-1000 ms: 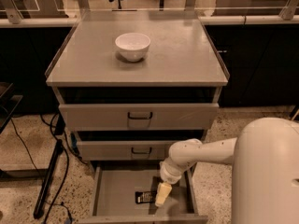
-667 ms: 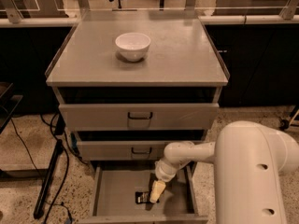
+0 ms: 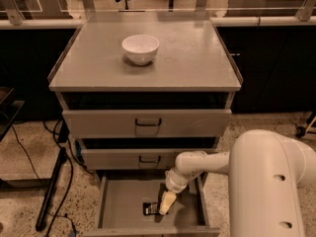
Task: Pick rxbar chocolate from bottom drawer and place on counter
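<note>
The bottom drawer [image 3: 123, 201] stands pulled out at the foot of the grey cabinet. Inside it, near the front, lies the rxbar chocolate [image 3: 149, 208], a small black bar partly covered by the gripper. My gripper [image 3: 166, 204] reaches down into the drawer from the right, its pale tip right at the bar's right end. The counter [image 3: 187, 58] is the cabinet's broad grey top, with a white bowl [image 3: 140, 48] resting near its middle.
Two upper drawers [image 3: 148, 123] with dark handles are pushed in above the open one. My white arm body [image 3: 271, 181] fills the lower right. Black cables and a stand [image 3: 52, 186] lie on the speckled floor at the left.
The gripper has shifted a little left and forward inside the drawer, closing in on the bar, and the arm body has swung further into view.
</note>
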Available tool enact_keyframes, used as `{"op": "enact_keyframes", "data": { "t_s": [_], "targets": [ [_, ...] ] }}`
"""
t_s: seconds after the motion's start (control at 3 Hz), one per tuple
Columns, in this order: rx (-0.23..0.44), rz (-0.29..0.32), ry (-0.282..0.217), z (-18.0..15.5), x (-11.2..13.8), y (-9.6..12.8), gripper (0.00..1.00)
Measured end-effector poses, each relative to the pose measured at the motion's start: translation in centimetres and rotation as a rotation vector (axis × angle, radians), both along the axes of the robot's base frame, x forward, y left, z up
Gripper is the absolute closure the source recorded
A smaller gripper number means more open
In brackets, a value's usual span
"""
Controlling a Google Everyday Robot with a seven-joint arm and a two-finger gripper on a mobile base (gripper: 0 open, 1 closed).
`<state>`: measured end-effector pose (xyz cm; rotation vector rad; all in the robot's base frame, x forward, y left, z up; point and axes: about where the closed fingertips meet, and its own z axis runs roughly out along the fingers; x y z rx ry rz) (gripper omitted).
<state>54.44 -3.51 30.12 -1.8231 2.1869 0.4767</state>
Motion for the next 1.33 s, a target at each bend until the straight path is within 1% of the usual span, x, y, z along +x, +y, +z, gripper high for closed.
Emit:
{"op": "enact_keyframes", "data": {
  "t_s": [0.33,0.67,1.0,1.33],
  "targets": [
    [-0.007,-0.036,0.01,-4.8,1.6,0.8,0.0],
    [-0.001,-0.03,0.008,-4.7,1.4,0.8,0.0],
    [0.028,-0.006,0.054,-6.6,0.7,0.7,0.0],
    [0.037,0.015,0.098,-8.7,0.0,0.7,0.0]
  ]
}}
